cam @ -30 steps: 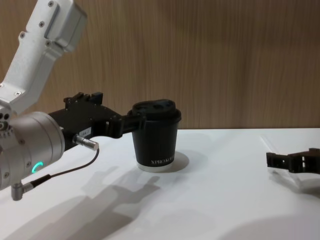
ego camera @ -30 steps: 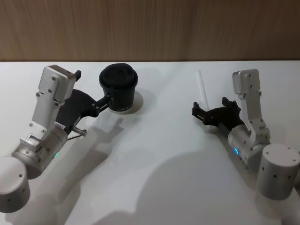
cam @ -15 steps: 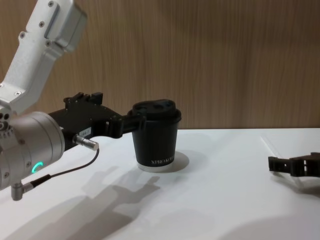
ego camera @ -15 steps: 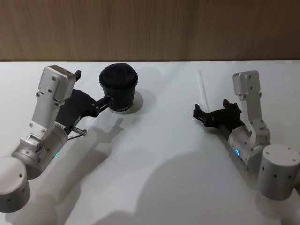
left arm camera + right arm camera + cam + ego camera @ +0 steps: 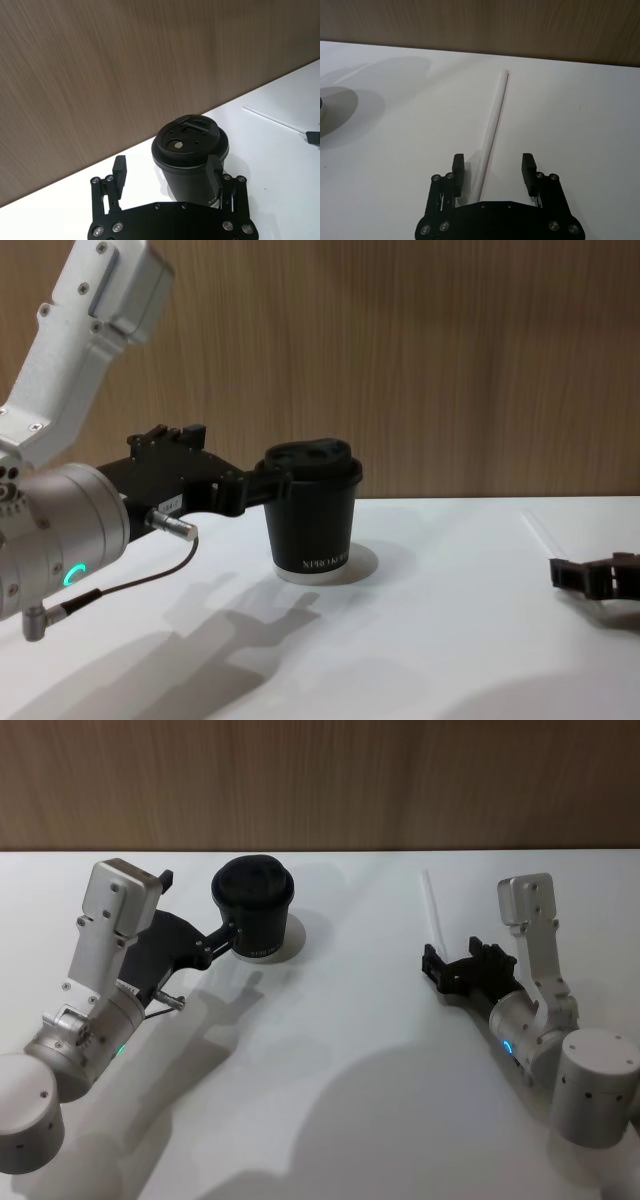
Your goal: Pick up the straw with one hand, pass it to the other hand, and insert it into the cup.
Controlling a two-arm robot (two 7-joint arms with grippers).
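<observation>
The cup (image 5: 253, 910) stands upright on the table (image 5: 330, 1050), at the far left part. The straw (image 5: 432, 910) lies flat on the table at the far right, well apart from the cup, and points away from the robot toward the wall (image 5: 320, 780) behind the table. The left gripper (image 5: 197, 906) is just left of the cup, one fingertip (image 5: 212, 170) at the cup's side. The right gripper (image 5: 493, 167) is before the straw, whose near end lies between its spread fingers.
</observation>
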